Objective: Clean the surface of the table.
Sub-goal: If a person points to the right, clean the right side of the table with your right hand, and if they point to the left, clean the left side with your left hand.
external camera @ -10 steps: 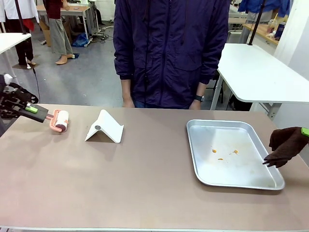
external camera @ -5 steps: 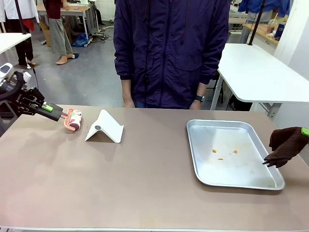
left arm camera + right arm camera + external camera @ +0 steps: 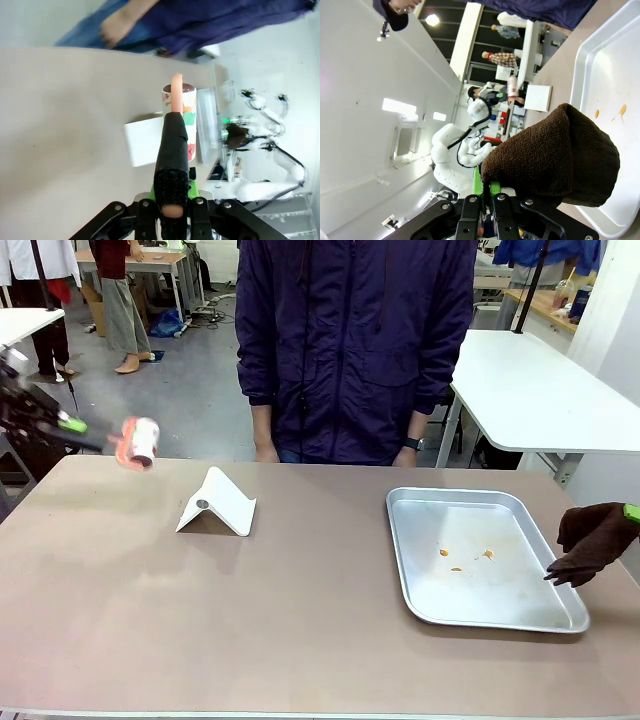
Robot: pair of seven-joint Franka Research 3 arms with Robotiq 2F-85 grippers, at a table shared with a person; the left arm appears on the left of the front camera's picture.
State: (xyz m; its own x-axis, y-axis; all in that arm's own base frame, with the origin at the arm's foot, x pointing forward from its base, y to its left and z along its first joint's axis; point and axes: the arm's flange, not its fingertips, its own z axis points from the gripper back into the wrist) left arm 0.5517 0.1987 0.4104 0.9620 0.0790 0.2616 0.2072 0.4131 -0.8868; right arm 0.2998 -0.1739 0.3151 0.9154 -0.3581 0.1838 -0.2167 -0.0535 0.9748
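Since the earlier frames, the left gripper (image 3: 72, 424) has been raised and drawn back from table height to above the far left corner. The lint roller (image 3: 138, 442) has been carried up with it and is blurred by motion. The stand, tray, cloth and right arm are unchanged.

Pose, left: the jaws are clamped on the roller's black handle. In the left wrist view the handle runs straight out from the left gripper (image 3: 171, 200). The patterned lint roller (image 3: 181, 117) at its end is held clear of the table (image 3: 65, 130).

Count, left to right: one lint roller; one white folded stand (image 3: 218, 502), standing on the table; one silver tray (image 3: 470, 494), lying flat right of centre; three small orange bits (image 3: 456, 569) inside it; one brown cloth (image 3: 595, 538).

Pose, right: the right gripper (image 3: 632, 512) is held at the table's right edge, just beside the tray, and is clenched on the brown cloth. In the right wrist view the cloth (image 3: 555, 155) is bunched over the fingers of the right gripper (image 3: 487, 197).

The table (image 3: 250, 620) spans the front view: a smooth, matte brownish-taupe top, even in colour, with a thin pale near edge. A person is standing at its far side.
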